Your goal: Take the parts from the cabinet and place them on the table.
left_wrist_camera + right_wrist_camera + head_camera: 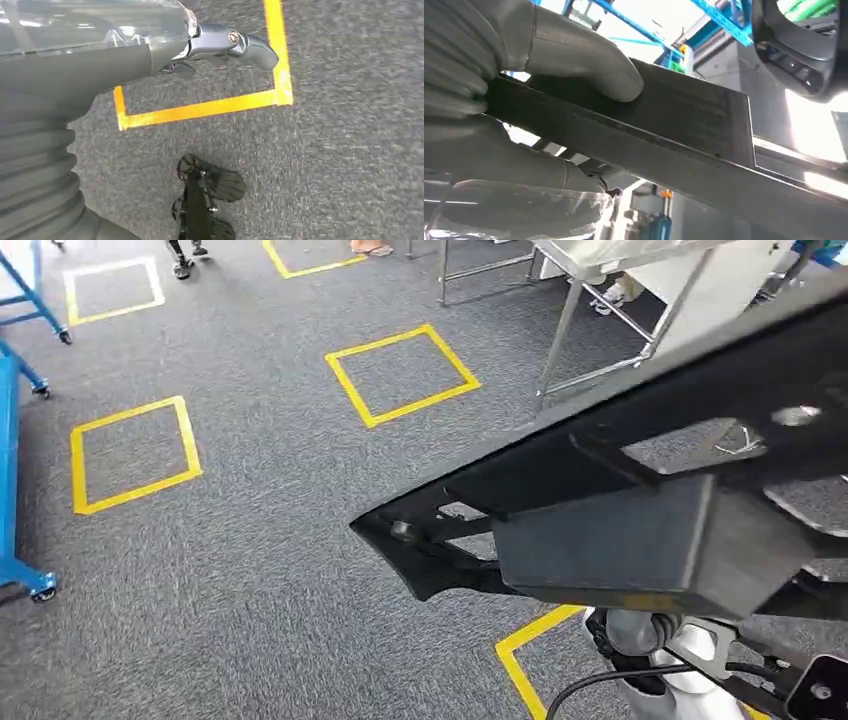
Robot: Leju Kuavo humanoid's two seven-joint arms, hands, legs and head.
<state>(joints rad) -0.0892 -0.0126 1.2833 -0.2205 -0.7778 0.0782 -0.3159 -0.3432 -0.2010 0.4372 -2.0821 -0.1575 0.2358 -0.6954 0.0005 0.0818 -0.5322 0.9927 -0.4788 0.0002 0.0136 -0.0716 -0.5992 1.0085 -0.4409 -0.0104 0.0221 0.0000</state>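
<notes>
A long black part (620, 530), a flat bracket with a boxy grey block on it, hangs close in front of me above the carpet, slanting from upper right down to the middle. In the right wrist view my right hand (524, 60) grips this black part (684, 130), thumb pressed on its upper face and fingers below it. My left hand (220, 45) hangs over the floor holding nothing, one finger stretched out. The metal table (600, 260) stands at the far upper right, its shiny top and legs showing.
Grey carpet carries yellow taped squares (400, 375). Blue wheeled frames (15, 440) stand along the left edge. Feet of a person (185, 260) show at the top, and more feet (372, 248) further right. Another taped square (210, 105) lies under my left hand.
</notes>
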